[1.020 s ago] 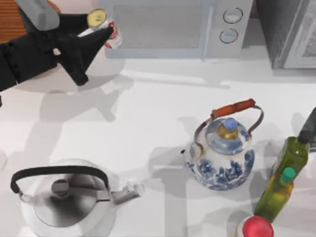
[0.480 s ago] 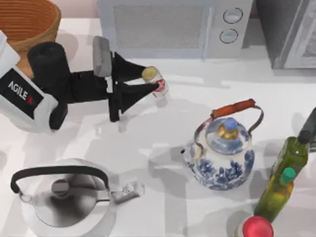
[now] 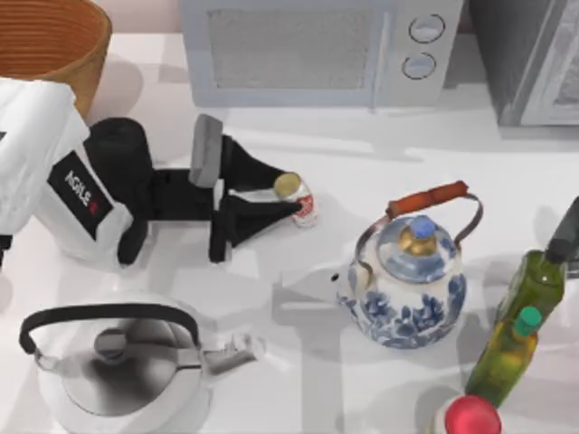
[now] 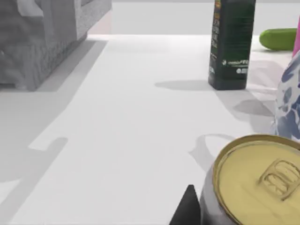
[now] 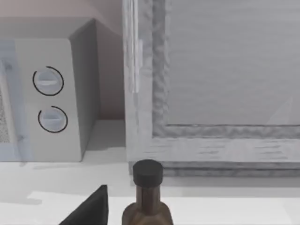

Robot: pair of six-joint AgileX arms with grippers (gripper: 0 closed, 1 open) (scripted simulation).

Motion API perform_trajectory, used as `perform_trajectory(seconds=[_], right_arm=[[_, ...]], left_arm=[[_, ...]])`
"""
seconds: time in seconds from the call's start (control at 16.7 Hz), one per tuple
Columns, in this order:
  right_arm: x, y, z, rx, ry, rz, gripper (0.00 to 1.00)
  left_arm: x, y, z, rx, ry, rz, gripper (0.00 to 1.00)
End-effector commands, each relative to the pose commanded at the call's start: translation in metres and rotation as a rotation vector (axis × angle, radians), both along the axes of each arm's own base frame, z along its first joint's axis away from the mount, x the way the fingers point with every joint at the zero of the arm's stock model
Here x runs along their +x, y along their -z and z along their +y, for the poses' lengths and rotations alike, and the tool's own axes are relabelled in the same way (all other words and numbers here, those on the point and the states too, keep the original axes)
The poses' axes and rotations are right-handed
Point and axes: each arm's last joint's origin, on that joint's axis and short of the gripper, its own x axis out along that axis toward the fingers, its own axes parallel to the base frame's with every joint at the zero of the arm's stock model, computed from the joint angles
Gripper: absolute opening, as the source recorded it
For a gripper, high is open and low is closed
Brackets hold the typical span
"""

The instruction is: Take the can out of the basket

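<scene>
The can (image 3: 305,209), with a pale yellow top and a white side marked in red, is out on the table's middle, left of the blue-and-white kettle. My left gripper (image 3: 291,194) is shut on it, one black finger on either side. In the left wrist view the can's top (image 4: 262,178) looms close beside a dark fingertip (image 4: 188,212). I cannot tell whether the can rests on the table. The wicker basket (image 3: 45,41) stands at the back left corner, behind my left arm. My right arm (image 3: 564,233) is parked at the right edge.
A microwave (image 3: 317,50) lines the back. A blue-and-white kettle (image 3: 407,276) stands right of the can, a steel kettle (image 3: 118,362) at the front left. Olive-oil bottles (image 3: 525,316) and a red-capped bottle (image 3: 470,418) crowd the front right. A dark bottle (image 4: 232,44) stands farther off.
My left gripper has carried the can from the back left, near the microwave, rightward and toward the front to the table's middle. The basket has come into view behind the arm.
</scene>
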Motion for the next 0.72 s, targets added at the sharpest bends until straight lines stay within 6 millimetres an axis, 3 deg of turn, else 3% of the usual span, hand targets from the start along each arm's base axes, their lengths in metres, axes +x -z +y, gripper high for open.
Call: perform_trajectory(seconds=[0.24, 0.72], right_arm=[[0.0000, 0.0000, 0.0000, 0.000, 0.000, 0.000, 1.00], [0.0000, 0.0000, 0.0000, 0.000, 0.000, 0.000, 1.00]], left_arm=[[0.0000, 0.0000, 0.0000, 0.000, 0.000, 0.000, 0.00], [0.0000, 0.0000, 0.0000, 0.000, 0.000, 0.000, 0.60]])
